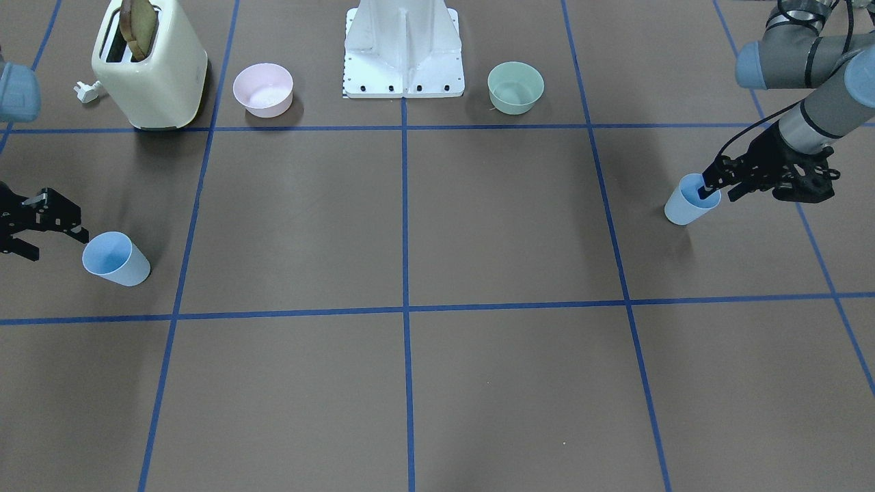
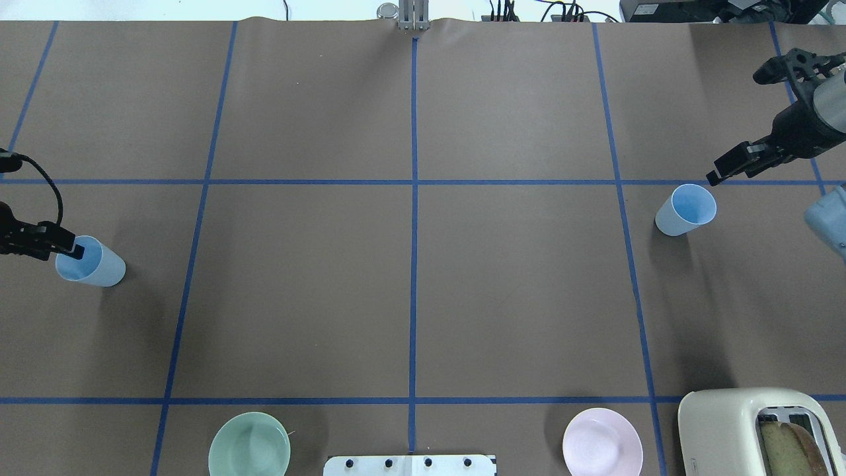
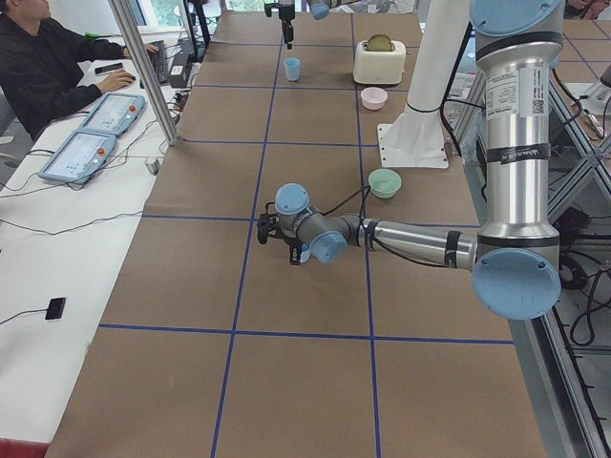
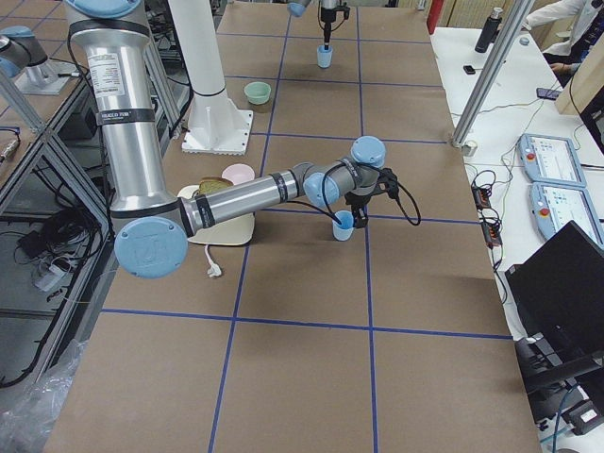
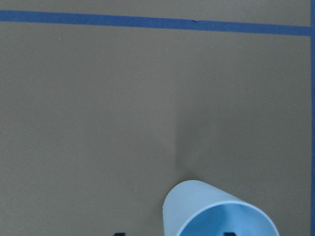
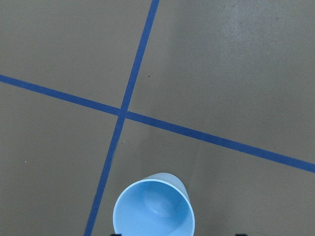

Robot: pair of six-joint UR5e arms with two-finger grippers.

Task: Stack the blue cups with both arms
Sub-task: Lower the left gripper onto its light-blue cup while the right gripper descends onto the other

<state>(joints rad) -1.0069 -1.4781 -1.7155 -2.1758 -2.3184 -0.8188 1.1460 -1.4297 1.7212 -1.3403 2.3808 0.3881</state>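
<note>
Two light-blue cups stand upright, far apart. One cup (image 1: pixel 687 207) (image 2: pixel 96 268) (image 5: pixel 216 211) is at my left gripper (image 1: pixel 718 195) (image 2: pixel 69 251), which is open and straddles the cup's rim, one finger inside and one outside. The other cup (image 1: pixel 116 258) (image 2: pixel 687 210) (image 6: pixel 152 211) stands by my right gripper (image 1: pixel 60 247) (image 2: pixel 724 170), which is open and empty, close beside and slightly above the cup's rim, not touching it. In both wrist views only the fingertips show at the bottom edge.
A cream toaster (image 1: pixel 150 68) holding toast, a pink bowl (image 1: pixel 263 89), a mint-green bowl (image 1: pixel 515 87) and the white pedestal (image 1: pixel 403 48) line the robot's side of the table. Blue tape lines grid the brown table (image 1: pixel 410 225). An operator (image 3: pixel 38 57) sits at a side desk.
</note>
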